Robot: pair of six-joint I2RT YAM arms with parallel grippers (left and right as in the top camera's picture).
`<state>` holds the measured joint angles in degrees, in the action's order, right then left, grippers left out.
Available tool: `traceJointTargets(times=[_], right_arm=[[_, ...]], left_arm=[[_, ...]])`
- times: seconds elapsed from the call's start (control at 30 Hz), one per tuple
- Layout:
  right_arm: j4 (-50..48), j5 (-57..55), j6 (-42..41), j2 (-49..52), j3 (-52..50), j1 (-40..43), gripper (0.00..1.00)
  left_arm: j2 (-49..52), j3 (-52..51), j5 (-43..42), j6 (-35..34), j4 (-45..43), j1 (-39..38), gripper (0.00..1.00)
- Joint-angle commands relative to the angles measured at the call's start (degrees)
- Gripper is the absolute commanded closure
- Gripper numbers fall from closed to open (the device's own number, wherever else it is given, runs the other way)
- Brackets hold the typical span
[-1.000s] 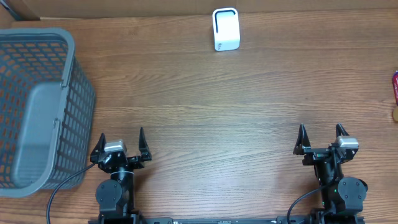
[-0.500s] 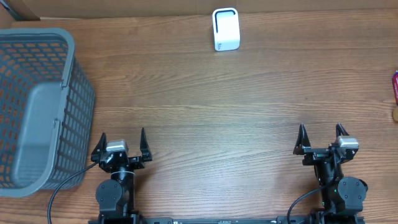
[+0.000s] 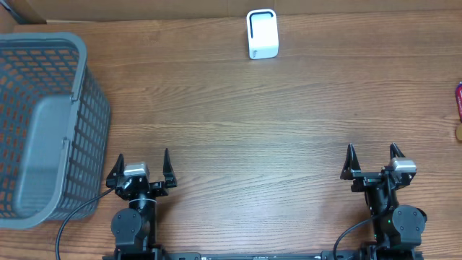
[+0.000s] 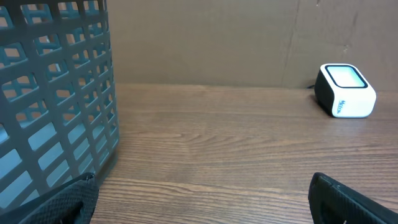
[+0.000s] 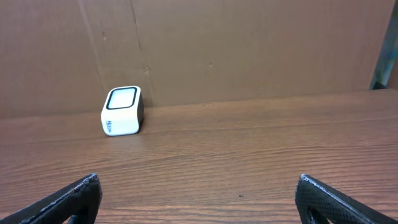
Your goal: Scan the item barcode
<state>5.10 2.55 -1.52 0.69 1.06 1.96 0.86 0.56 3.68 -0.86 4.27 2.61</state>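
On the table (image 3: 289, 108), white scanner (image 3: 262, 34), grey basket (image 3: 94, 130)

Open table (image 3: 253, 130) between basket (image 3: 94, 123) and scanner (image 3: 262, 34)

The wooden tabletop (image 3: 274, 123) carries a grey mesh basket (image 3: 94, 123) at its left side, a white scanner (image 3: 262, 34) at the far middle, and a red object (image 3: 459, 101) cut off at the right edge.

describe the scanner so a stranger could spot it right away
Look to the far edge of the wooden table, by the cardboard wall. Near the middle stands a small boxy scanner, the only white thing there, with a dark-rimmed window, apart from the grey basket at left.
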Motion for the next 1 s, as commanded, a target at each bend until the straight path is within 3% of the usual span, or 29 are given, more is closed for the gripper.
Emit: traceJointTargets(times=[0.0, 0.57, 0.77, 0.97], right_arm=[[-0.4, -0.1, -0.2, -0.5, -0.6, 0.3, 0.00], [-0.2, -1.5, 0.1, -0.5, -0.6, 0.3, 0.00], [-0.2, -1.4, 9.2, -0.5, -0.6, 0.3, 0.00], [-0.1, -2.1, 10.6, -0.5, -0.6, 0.3, 0.00]], left_arm=[[-0.5, -0.3, -0.5, 1.3, -0.1, -0.3, 0.00], [-0.5, -0.3, -0.5, 1.3, -0.1, -0.3, 0.00], [-0.5, -0.3, -0.5, 1.3, -0.1, -0.3, 0.00], [-0.5, -0.3, -0.5, 1.3, -0.1, -0.3, 0.00]])
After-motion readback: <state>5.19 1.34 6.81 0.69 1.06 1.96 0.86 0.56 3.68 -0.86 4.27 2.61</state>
